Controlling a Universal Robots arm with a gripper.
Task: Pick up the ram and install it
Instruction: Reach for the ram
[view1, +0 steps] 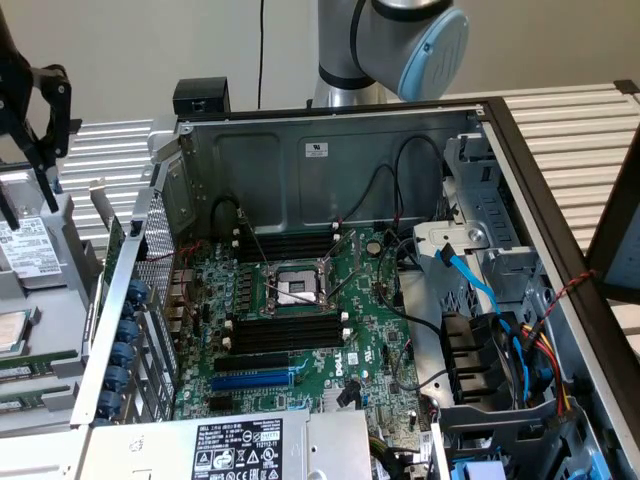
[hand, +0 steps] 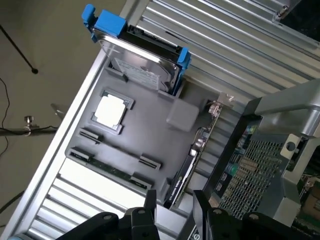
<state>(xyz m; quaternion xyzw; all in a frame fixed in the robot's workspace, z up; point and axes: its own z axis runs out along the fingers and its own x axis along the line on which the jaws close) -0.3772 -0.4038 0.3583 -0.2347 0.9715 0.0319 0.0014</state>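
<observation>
Wrist view looking down on a grey moulded tray (hand: 145, 130) that rests on a slatted metal table (hand: 225, 55). At the picture's edge the pincer (hand: 175, 210) is released: its two dark fingers stand apart with nothing between them. The ram (hand: 107, 169), a long thin dark stick, stands on its long edge in a narrow recess of the tray, untouched and near the pincer, though not directly under it. The tray also holds a square processor chip (hand: 111, 111), a hard drive (hand: 145, 55) in a blue carrier, and an expansion card (hand: 192, 157) standing on edge along the side that faces the computer case (hand: 280, 165).

Exterior view across the open computer case (view1: 300, 160). Its motherboard (view1: 370, 300) lies flat, with rows of black memory slots (view1: 285, 335) on either side of the processor socket (view1: 297, 290) and a blue slot (view1: 255, 381) nearer the camera. The robot arm (view1: 400, 40) rises behind the case.

Judging by this, the pick-up is not yet made. To do it well, the pincer likely needs centring over the stick's middle, fingers squared to its broad faces, then a straight descent and a level lift so neither end catches in the recess
</observation>
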